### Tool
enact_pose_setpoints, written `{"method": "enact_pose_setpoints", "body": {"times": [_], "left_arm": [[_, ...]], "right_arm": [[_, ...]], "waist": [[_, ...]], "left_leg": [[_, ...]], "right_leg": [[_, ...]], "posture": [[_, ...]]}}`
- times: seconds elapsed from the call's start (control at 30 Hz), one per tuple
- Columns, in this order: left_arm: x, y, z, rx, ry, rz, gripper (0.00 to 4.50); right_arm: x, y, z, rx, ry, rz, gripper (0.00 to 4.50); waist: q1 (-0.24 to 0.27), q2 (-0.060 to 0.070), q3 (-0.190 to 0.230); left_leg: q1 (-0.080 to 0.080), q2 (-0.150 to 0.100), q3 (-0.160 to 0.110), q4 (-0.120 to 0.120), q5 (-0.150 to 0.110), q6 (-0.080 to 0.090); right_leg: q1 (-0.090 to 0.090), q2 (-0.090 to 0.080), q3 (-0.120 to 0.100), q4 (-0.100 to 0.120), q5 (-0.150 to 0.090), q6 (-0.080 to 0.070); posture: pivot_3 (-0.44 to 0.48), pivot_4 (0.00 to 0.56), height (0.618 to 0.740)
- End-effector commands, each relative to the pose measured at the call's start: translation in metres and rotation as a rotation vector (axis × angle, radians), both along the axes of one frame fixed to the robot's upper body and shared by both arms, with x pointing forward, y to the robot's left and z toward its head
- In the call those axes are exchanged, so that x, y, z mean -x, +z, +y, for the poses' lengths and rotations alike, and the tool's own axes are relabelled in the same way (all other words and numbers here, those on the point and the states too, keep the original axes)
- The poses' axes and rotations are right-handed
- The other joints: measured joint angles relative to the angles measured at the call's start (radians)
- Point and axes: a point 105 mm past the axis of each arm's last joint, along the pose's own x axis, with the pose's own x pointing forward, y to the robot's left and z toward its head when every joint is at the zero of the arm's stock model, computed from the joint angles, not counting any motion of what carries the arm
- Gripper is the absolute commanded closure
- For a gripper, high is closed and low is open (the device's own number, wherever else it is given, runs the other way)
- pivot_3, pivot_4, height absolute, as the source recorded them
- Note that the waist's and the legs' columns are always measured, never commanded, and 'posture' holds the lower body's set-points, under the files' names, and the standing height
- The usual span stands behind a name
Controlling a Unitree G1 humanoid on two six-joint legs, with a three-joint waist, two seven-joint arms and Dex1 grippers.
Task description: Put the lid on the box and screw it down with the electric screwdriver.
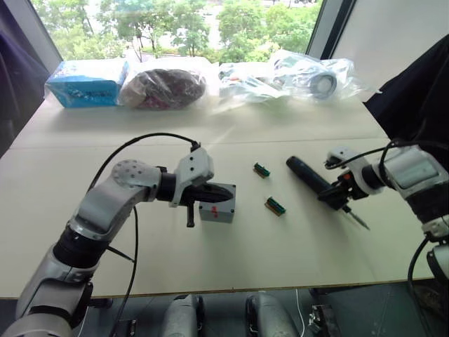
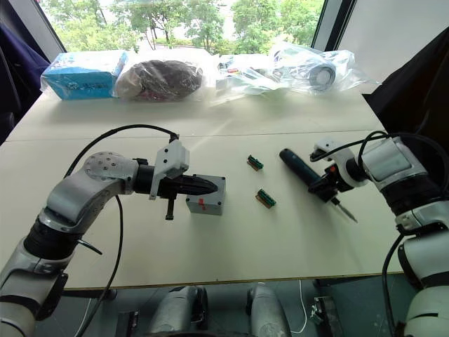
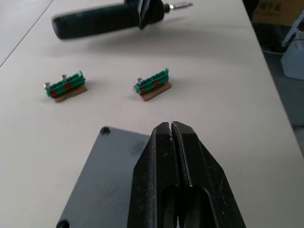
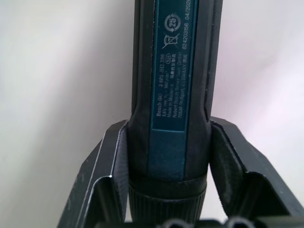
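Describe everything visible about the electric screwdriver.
The electric screwdriver is a long slim cylinder, black with a dark blue panel of white print, matte plastic by its look, ending in a thin metal bit. It is held slanted just above the table, bit end toward the near edge. The right end effector is shut on its body near the bit end, a finger on each side.

You see a dark grey-blue lid (image 3: 107, 183) on a grey box (image 1: 218, 209) that bears a red mark on its wall. The electric screwdriver (image 4: 172, 90) is black with a dark blue label panel printed in pale text. Two small terminal blocks (image 3: 153, 85) are green over tan, dotted red. The table (image 1: 231, 260) is cream. Both grippers' fingers (image 3: 178, 180) are black.
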Motion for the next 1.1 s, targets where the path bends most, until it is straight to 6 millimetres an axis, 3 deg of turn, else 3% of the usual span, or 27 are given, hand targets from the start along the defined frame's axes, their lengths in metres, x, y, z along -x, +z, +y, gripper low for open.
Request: {"method": "enact_pose_setpoints", "body": {"times": [0.03, 0.13, 0.27, 0.4, 0.53, 0.7, 0.87, 1.1], "left_arm": [[-0.010, 0.012, 0.012, 0.012, 0.017, -0.028, 4.50], [-0.010, 0.008, 0.014, -0.010, 0.003, -0.006, 4.50], [-0.012, 0.010, 0.013, -0.025, -0.015, -0.004, 4.50], [-0.017, 0.007, 0.009, -0.052, -0.022, -0.015, 4.50], [-0.019, 0.007, 0.001, -0.008, -0.024, 0.001, 4.50], [-0.018, -0.010, 0.000, -0.079, -0.043, -0.005, 4.50], [-0.018, -0.029, -0.001, -0.137, -0.050, -0.006, 4.50], [-0.019, -0.034, 0.000, -0.124, -0.028, 0.004, 4.50]], "right_arm": [[0.001, 0.114, 0.047, -0.380, 0.096, -0.489, 2.69], [0.020, 0.127, 0.069, -0.534, 0.113, -0.651, 2.69], [0.047, 0.118, 0.099, -0.662, 0.075, -0.760, 2.69], [0.077, 0.106, 0.134, -0.855, 0.158, -0.788, 2.69], [0.083, 0.092, 0.149, -0.870, 0.125, -0.808, 2.69], [0.091, 0.084, 0.169, -0.873, 0.153, -0.827, 2.69], [0.086, 0.064, 0.174, -0.801, 0.142, -0.840, 2.69], [0.080, 0.051, 0.179, -0.779, 0.128, -0.852, 2.69]], "waist": [[-0.001, 0.000, 0.000], [0.008, -0.002, -0.001], [0.026, -0.001, -0.001], [0.028, -0.001, -0.001], [0.026, -0.001, -0.001], [0.018, -0.001, -0.001], [0.017, -0.001, -0.001], [0.019, -0.002, -0.001]], "left_leg": [[0.000, 0.001, 0.001, -0.001, 0.002, -0.003], [0.000, 0.005, 0.001, -0.005, 0.006, -0.010], [-0.002, 0.005, 0.002, -0.005, 0.006, -0.010], [-0.008, 0.003, 0.002, 0.001, 0.003, -0.005], [-0.009, 0.001, 0.001, 0.003, 0.003, -0.003], [-0.009, 0.001, 0.001, 0.002, 0.003, -0.003], [-0.008, 0.001, 0.001, 0.002, 0.003, -0.004], [-0.008, 0.001, 0.001, 0.002, 0.003, -0.003]], "right_leg": [[-0.002, 0.001, 0.001, 0.001, 0.000, 0.000], [-0.002, 0.006, -0.001, -0.001, -0.001, 0.000], [-0.001, 0.004, -0.005, -0.002, -0.003, -0.002], [-0.002, 0.000, -0.005, -0.004, 0.005, 0.002], [-0.002, 0.000, -0.004, -0.003, 0.005, 0.002], [-0.003, 0.002, -0.004, -0.003, 0.005, 0.002], [-0.003, 0.002, -0.004, -0.003, 0.005, 0.002], [-0.002, 0.002, -0.004, -0.003, 0.005, 0.002]], "posture": [[0.000, 0.150, 0.740], [0.000, 0.150, 0.740], [0.000, 0.150, 0.740], [0.000, 0.150, 0.740], [0.000, 0.150, 0.740], [0.000, 0.150, 0.740], [0.000, 0.150, 0.740], [0.000, 0.150, 0.740]]}}
